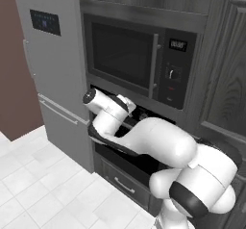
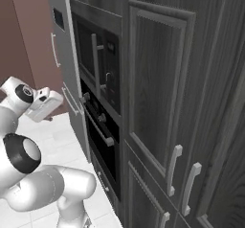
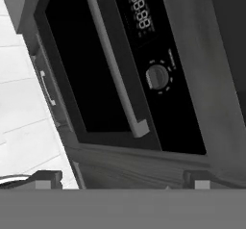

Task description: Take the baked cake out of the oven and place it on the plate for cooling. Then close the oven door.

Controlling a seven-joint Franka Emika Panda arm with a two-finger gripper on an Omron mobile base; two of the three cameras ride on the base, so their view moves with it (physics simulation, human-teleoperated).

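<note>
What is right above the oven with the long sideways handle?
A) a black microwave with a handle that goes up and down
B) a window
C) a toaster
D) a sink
A: in the left base view the black microwave, with its upright silver handle, sits in the dark cabinet wall directly over the oven, whose front the white arm partly hides.
</note>
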